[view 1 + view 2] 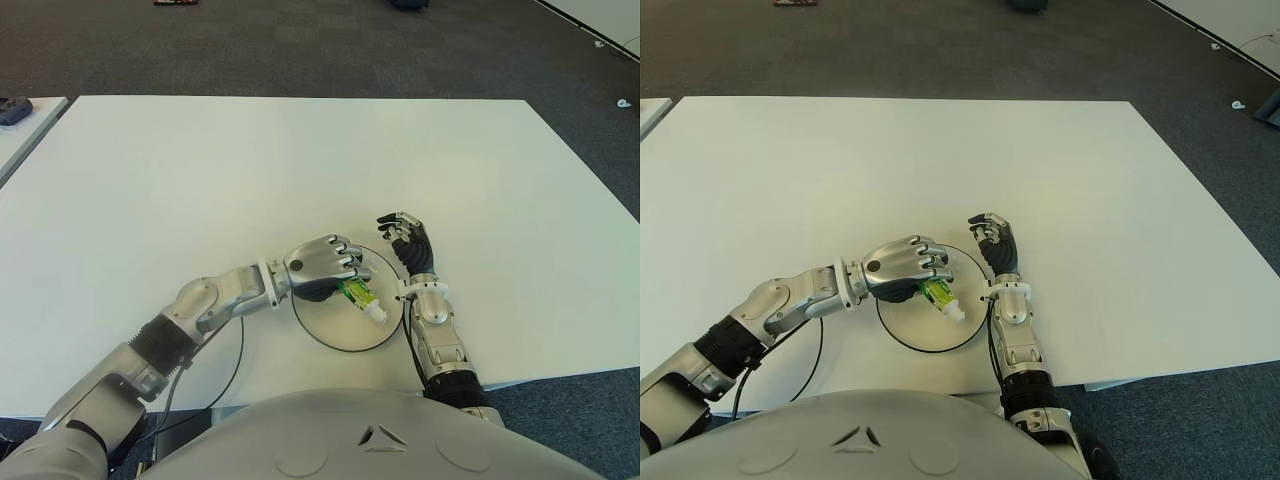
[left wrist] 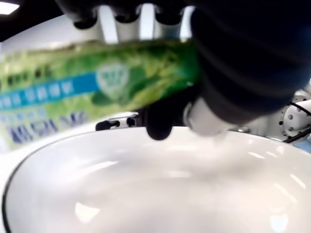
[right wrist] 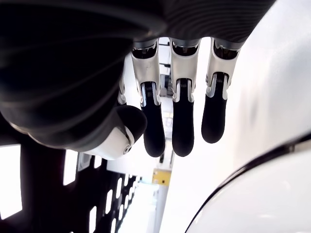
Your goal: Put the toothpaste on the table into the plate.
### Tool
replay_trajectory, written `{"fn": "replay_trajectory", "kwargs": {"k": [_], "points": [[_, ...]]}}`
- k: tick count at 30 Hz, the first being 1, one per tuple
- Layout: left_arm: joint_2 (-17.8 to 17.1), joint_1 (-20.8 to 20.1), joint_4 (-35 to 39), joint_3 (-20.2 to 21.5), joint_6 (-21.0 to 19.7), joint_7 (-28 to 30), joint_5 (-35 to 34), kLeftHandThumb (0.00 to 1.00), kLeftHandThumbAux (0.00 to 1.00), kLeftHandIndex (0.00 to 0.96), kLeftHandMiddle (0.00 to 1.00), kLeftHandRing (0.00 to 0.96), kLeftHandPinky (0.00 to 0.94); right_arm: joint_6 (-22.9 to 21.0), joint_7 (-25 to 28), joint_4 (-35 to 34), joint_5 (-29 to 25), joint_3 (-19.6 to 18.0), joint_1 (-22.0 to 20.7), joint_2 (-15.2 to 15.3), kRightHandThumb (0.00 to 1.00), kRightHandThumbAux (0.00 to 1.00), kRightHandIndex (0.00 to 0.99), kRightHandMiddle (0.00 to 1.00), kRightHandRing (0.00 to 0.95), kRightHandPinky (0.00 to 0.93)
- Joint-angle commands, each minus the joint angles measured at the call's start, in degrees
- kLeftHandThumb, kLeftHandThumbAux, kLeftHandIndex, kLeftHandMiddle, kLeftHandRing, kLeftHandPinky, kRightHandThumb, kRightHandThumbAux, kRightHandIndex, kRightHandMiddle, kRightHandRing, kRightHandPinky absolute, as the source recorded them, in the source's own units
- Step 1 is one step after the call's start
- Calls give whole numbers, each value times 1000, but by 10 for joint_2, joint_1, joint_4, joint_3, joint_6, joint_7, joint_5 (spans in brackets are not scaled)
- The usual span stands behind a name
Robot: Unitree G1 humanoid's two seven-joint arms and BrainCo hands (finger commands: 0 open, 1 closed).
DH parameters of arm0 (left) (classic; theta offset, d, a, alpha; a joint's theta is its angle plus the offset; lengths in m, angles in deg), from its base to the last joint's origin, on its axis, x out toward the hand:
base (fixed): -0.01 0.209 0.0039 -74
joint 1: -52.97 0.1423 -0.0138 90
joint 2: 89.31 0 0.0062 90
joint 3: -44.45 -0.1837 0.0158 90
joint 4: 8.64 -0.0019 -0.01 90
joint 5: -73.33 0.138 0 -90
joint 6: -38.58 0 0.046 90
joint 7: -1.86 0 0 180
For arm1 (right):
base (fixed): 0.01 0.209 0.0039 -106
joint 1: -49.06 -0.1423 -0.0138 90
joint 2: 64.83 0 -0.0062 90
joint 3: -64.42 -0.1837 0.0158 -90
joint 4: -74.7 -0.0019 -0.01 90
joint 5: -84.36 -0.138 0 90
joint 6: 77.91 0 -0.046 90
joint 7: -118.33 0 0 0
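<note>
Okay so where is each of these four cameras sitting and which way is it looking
Left eye: on the head, looking down at the table; both arms show, left hand holding the toothpaste over the plate.
Right eye: same head camera, a little to one side; right hand shows beside the plate.
Left wrist: under the left hand, close on toothpaste and plate.
Right wrist: behind the right hand's empty fingers.
All four share the plate.
</note>
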Motion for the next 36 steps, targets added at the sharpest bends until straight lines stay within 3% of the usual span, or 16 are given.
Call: {"fn": "replay_trajectory", "kwargs": {"k": [1, 3, 8, 25, 36], "points": [[-1, -7, -11, 0, -5, 14, -5, 178, 804, 29, 83, 97, 92, -6, 4, 8, -6, -2, -1, -1, 707, 732, 416, 410, 405, 420], [0, -7, -9, 1, -9, 19, -5, 172, 797, 11, 44, 57, 37, -8, 5, 7, -6, -2, -2, -1, 707, 732, 415, 410, 405, 422], [1, -5, -6, 3, -16, 23, -6, 169, 763, 1, 7, 9, 6, -15, 8, 5, -8, -3, -2, -1, 707, 732, 414, 406, 403, 418], [-8, -9, 5, 6, -14, 30, -15, 155, 517, 0, 0, 0, 0, -8, 20, 9, -19, -6, -1, -3, 705, 733, 413, 393, 386, 399], [-15, -14, 13, 10, -8, 25, -7, 152, 432, 0, 0, 0, 0, -4, 19, 9, -17, -6, 0, -2, 706, 734, 413, 394, 386, 404]]}}
